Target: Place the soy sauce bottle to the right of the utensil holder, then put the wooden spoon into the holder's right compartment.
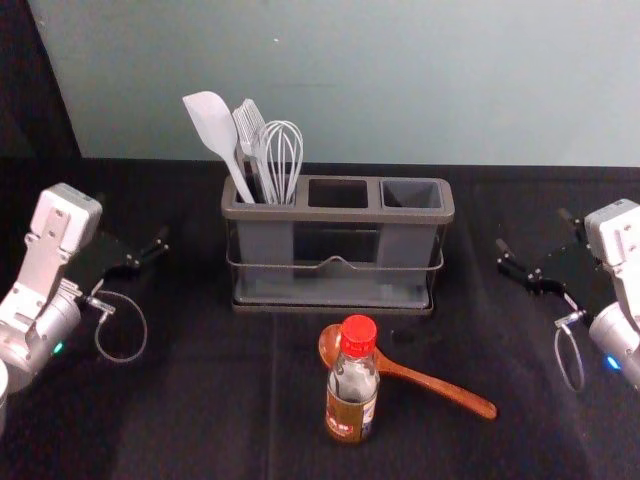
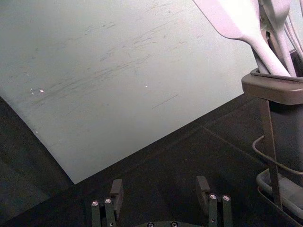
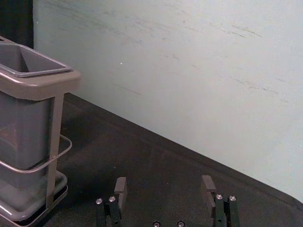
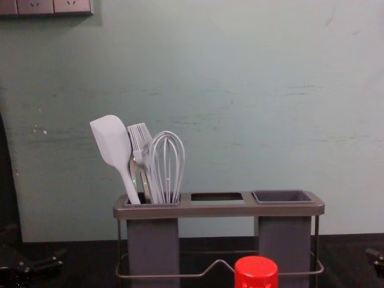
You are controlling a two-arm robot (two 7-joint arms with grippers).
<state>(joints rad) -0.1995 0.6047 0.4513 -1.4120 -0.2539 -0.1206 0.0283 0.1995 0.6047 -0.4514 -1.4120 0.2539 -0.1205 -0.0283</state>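
Black cloth [image 1: 200,400] lies under the utensil holder [image 1: 337,214] at centre. The left gripper [image 1: 140,228] hangs mid-left, the right gripper [image 1: 532,230] mid-right, both spread. Lower centre, the wooden spoon [image 1: 440,387] lies behind the soy sauce bottle [image 1: 352,385].

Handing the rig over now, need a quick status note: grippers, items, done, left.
Left gripper: left of the holder, jaws open, holding nothing.
Right gripper: right of the holder, jaws open, holding nothing.
Bottle: upright in front of the holder.
Spoon: lying on the table, partly behind the bottle, handle pointing right.
Done: neither step.
Left: bottle to the holder's right, then spoon into the right compartment.
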